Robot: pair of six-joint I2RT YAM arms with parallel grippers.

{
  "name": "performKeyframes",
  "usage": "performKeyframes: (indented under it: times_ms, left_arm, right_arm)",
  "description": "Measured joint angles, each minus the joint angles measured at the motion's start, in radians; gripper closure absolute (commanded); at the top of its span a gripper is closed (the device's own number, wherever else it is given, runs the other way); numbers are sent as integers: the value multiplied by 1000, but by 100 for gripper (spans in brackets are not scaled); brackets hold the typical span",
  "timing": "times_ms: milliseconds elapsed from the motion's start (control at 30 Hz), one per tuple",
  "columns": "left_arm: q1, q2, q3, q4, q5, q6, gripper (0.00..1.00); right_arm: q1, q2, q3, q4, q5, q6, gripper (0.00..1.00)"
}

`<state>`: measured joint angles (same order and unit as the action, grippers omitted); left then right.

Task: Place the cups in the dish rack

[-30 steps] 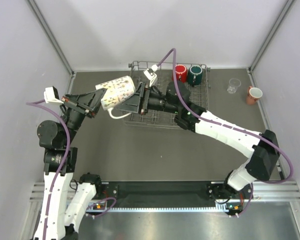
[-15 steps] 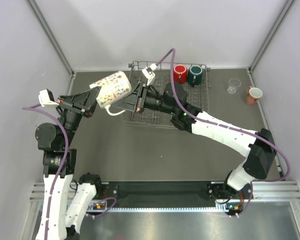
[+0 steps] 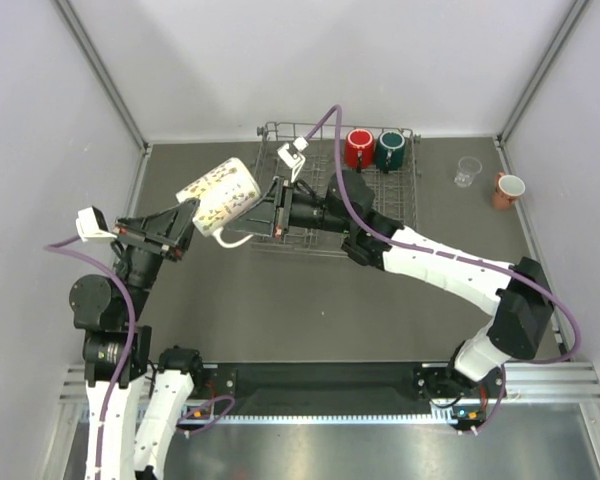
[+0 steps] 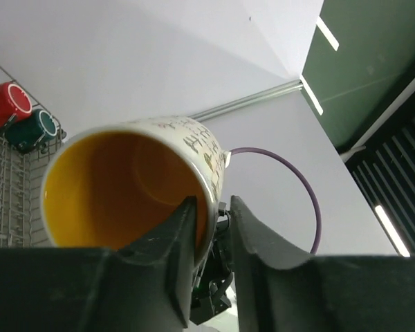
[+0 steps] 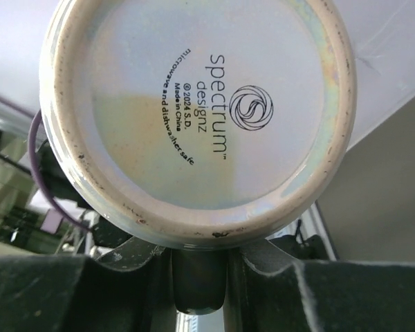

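Observation:
The white speckled mug [image 3: 220,193] with orange inside [image 4: 117,190] hangs tilted in the air, left of the dish rack [image 3: 270,130]. My left gripper [image 3: 187,212] is opening around its rim, one finger inside and one outside [image 4: 211,204]. My right gripper [image 3: 265,212] is at the mug's base [image 5: 194,117], its fingers closed on its edge. The red mug [image 3: 359,148] and the dark green mug [image 3: 390,150] lie in the rack's far right corner. The clear glass [image 3: 468,171] and the salmon-pink mug [image 3: 507,188] stand on the table right of the rack.
The grey wire rack [image 4: 7,187] sits at the back centre of the dark table, against the white back wall. White side walls with metal posts close in left and right. The right arm reaches across above the rack.
The mug has moved left and toward the near side, away from the rack, with both grippers travelling along with it. The mug has tilted more.

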<state>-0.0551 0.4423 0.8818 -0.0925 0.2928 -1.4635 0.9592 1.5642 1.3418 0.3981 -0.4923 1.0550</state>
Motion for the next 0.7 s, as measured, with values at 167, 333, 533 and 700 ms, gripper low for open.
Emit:
performKeyframes:
  times_ms: [167,333,533,700]
  left_arm:
    - [-3,-62,0,-117,-26,2,42]
    - [-6,-82,9,-206,-26,18,1]
    - [-6,-80,132,-402,-77,144,1]
    - [-7,-78,268,-562,-132,318,1]
  right_arm:
    - [-15,-19,0,-77,52,-78,100]
    - [-34,-28,10,-182,121,-156,100]
    - [-71,-27,49,-330,183,-250,100]
    - [-120,-1,155,-441,230,-346,100]
